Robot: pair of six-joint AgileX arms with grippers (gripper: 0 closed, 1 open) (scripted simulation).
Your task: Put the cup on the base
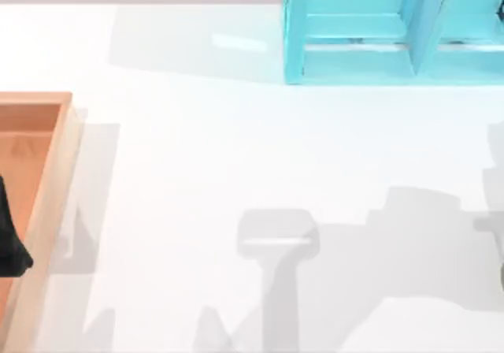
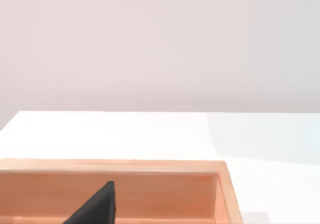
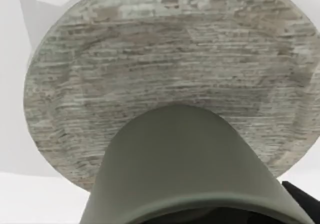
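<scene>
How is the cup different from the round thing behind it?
The cup is smooth and plain olive-grey, while the round base is streaky, weathered grey like old wood. The cup is a rounded, hollow shape with a rim; the base is a flat disc. In the right wrist view the cup sits in front, covering part of the base's lower middle, and the base spreads wider around it. Both are round and greyish.

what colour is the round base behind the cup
Weathered grey base, streaked like wood grain, behind the olive-grey cup; clearest in the right wrist view.
</scene>
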